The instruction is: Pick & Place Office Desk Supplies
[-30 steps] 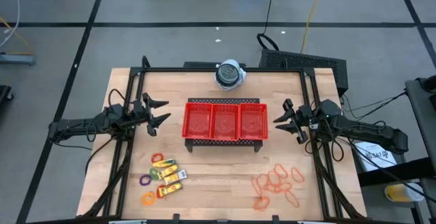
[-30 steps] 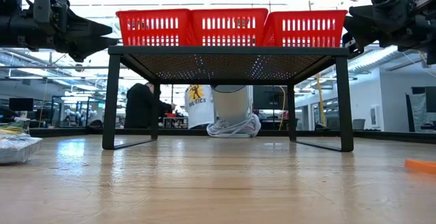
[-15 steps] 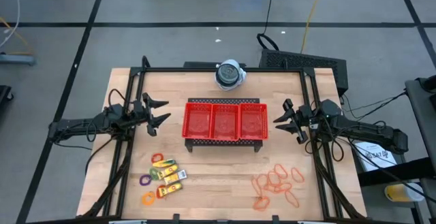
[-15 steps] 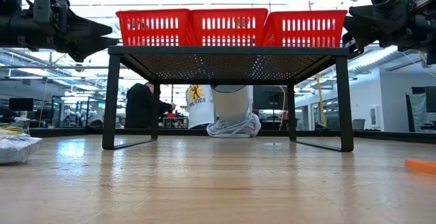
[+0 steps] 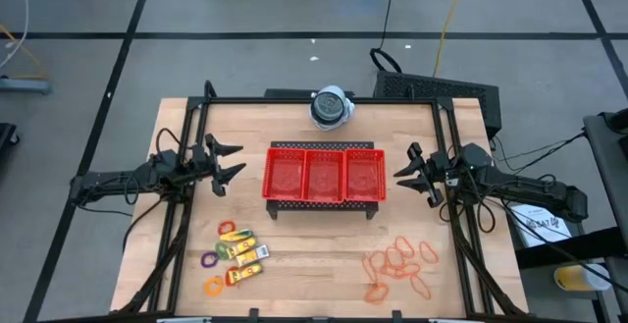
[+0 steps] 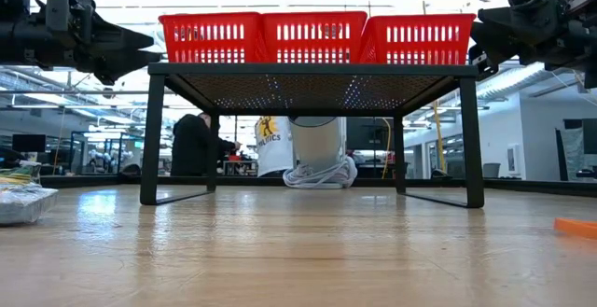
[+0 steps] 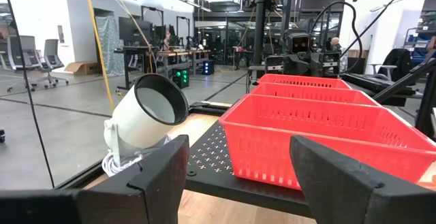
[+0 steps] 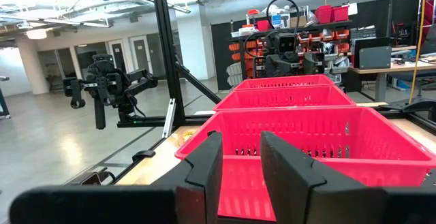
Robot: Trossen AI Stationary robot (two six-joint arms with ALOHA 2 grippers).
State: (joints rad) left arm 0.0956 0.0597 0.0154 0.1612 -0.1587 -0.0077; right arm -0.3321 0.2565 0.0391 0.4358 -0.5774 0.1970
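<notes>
1. The left arm reaches in level from the table's left edge, and its left gripper (image 5: 228, 162) hangs above the wood just left of the red tray (image 5: 324, 175), pointing at it. Its fingers (image 7: 340, 173) stand spread wide with nothing between them.
2. The right arm mirrors it from the right edge; the right gripper (image 5: 404, 175) hovers just right of the tray, also aimed at it. Its fingers (image 8: 289, 169) are parted by a narrow gap and hold nothing.
3. The tray sits on a black perforated stand (image 6: 312, 83) in the middle of the table (image 5: 314, 254), with a round white device (image 5: 332, 107) behind it at the far edge.
4. The supplies lie on the near part of the table: yellow packets (image 5: 245, 254) and small coloured rings (image 5: 212, 271) near the left front, a cluster of orange rubber bands (image 5: 397, 269) near the right front. All are well apart from both grippers.
5. Compared with a second ago, nothing has moved: both arms, both finger gaps and every item sit exactly where they were.
</notes>
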